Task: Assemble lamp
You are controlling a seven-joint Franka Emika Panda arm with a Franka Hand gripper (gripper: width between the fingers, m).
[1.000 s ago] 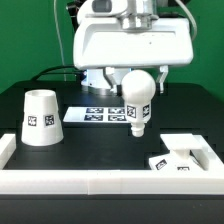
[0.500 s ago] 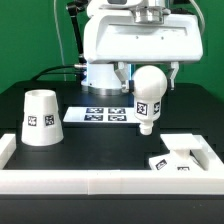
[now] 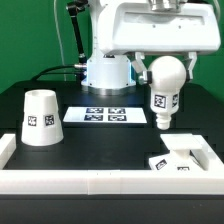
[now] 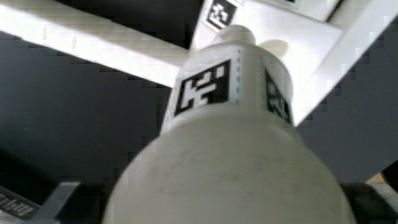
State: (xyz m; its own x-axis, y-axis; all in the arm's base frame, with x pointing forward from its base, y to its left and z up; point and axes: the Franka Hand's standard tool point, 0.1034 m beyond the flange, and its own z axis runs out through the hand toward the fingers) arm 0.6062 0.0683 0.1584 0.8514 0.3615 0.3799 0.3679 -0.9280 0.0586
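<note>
My gripper (image 3: 166,68) is shut on the white bulb (image 3: 165,88) and holds it by its ball end, stem down, in the air. The bulb hangs above the table toward the exterior view's right, up and a little left of the flat square base (image 3: 183,158), which lies at the right against the white rail. In the wrist view the bulb (image 4: 222,140) fills the frame, its tag facing the camera, with the base's corner (image 4: 276,12) far beyond its stem tip. The tapered shade (image 3: 40,117) stands on the table at the left.
The marker board (image 3: 105,116) lies flat in the middle of the black table, behind the bulb. A white rail (image 3: 100,180) runs along the front edge with raised ends at both sides. The robot's base (image 3: 105,72) stands at the back.
My gripper has carried the bulb to the exterior view's right and upward, from over the marker board toward the base. The shade and base have not moved.
</note>
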